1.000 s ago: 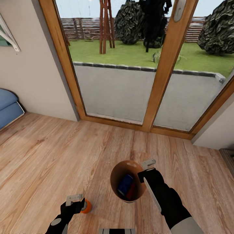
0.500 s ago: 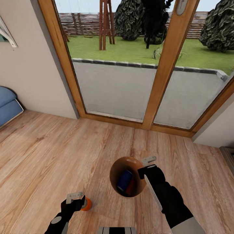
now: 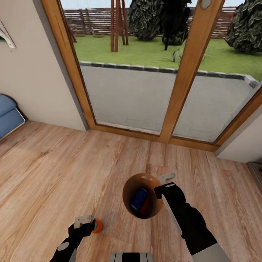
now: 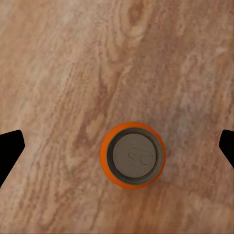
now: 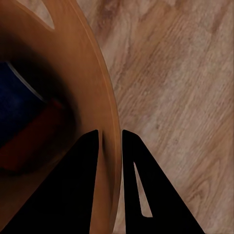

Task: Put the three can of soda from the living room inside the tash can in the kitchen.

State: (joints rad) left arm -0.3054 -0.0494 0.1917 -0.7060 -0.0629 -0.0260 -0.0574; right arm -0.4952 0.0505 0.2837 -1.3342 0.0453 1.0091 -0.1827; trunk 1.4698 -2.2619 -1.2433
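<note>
Below, left pincer spread wide above orange can, right pincer clamping bin wall.

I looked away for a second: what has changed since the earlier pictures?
The head camera tilted down a little, so the glass doors slid up. The right claw still grips the trash can rim, two cans inside; the open left claw still hovers over the orange can.
</note>
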